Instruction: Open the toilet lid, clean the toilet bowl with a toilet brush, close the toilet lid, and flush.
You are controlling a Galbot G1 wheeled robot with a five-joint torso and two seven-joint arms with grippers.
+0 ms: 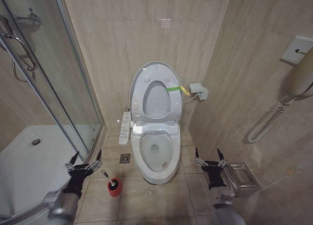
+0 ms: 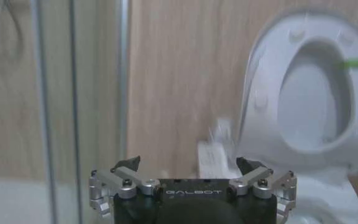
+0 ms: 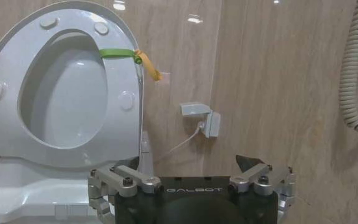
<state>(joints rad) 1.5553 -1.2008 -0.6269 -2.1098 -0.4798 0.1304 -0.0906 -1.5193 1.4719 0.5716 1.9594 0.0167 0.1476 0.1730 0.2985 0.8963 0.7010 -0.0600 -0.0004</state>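
With the toilet lid raised, the left gripper, fingers spread and empty, should descend squarely over the toilet brush just beside them; the right gripper waits open.

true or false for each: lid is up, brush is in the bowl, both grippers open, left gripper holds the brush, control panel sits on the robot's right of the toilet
1. The toilet lid stands raised against the wall. True.
2. The toilet brush is in the toilet bowl. False: it stands on the floor at the robot's left of the bowl.
3. The left gripper and the right gripper are open. True.
4. The left gripper holds the brush. False: it is empty.
5. The button panel is on the robot's right. False: left.
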